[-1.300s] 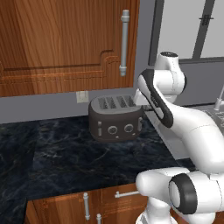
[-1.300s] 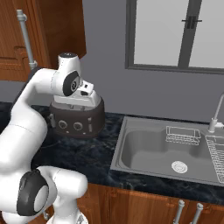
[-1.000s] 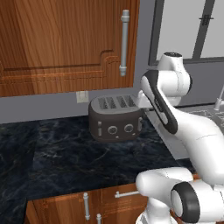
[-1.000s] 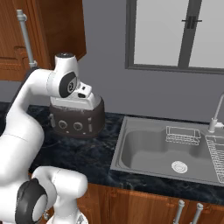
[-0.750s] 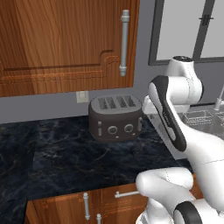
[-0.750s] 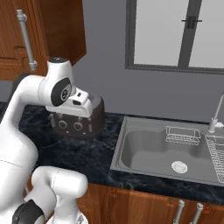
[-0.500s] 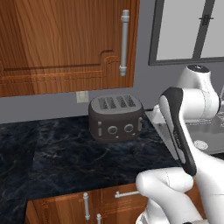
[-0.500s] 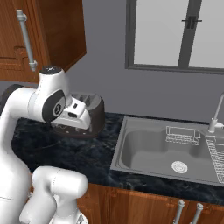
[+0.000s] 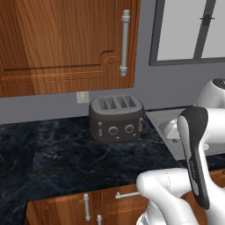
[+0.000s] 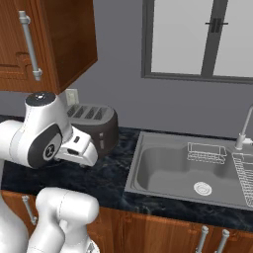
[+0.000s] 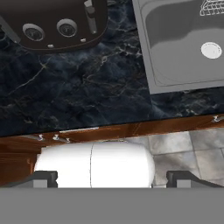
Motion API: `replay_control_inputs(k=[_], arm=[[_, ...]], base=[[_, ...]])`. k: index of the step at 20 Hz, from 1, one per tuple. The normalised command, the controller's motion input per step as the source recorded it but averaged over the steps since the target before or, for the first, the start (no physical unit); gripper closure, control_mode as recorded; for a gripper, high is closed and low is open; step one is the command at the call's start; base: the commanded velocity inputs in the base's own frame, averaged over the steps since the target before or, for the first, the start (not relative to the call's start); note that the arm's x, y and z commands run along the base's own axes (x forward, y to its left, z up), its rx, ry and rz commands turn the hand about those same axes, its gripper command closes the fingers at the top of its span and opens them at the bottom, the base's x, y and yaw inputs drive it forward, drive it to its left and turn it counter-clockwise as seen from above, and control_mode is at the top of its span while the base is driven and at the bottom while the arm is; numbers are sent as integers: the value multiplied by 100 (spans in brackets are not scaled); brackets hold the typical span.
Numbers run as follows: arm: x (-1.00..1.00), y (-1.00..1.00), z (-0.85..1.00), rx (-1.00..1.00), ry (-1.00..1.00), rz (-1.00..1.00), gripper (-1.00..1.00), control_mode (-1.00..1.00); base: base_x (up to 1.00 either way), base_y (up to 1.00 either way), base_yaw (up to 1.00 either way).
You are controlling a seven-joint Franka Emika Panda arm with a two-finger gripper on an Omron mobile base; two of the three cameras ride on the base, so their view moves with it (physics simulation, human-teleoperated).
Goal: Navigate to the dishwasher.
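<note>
Rendering evenly bright and sharp from edge to edge, showing no blur, grain or bending of straight lines. Glowing pale and flat at the window [image 10: 197, 37], with no beam or hard shadow falling from it. Casting only soft shading under the toaster [image 9: 116, 117] and inside the sink [image 10: 190, 170], and picking out faint pale veins on the dark counter [image 11: 87, 87] without glare.

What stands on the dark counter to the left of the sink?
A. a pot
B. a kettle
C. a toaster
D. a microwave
C: a dark toaster with four top slots and two round knobs stands on the counter, left of the sink.
</note>
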Motion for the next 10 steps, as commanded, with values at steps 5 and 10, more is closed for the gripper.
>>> replay_control_inputs(k=[5, 10], arm=[[0, 0, 1, 0, 0, 0, -100, -100], [0, 0, 0, 0, 0, 0, -100, -100]], base=[[0, 0, 0], [0, 0, 0]])
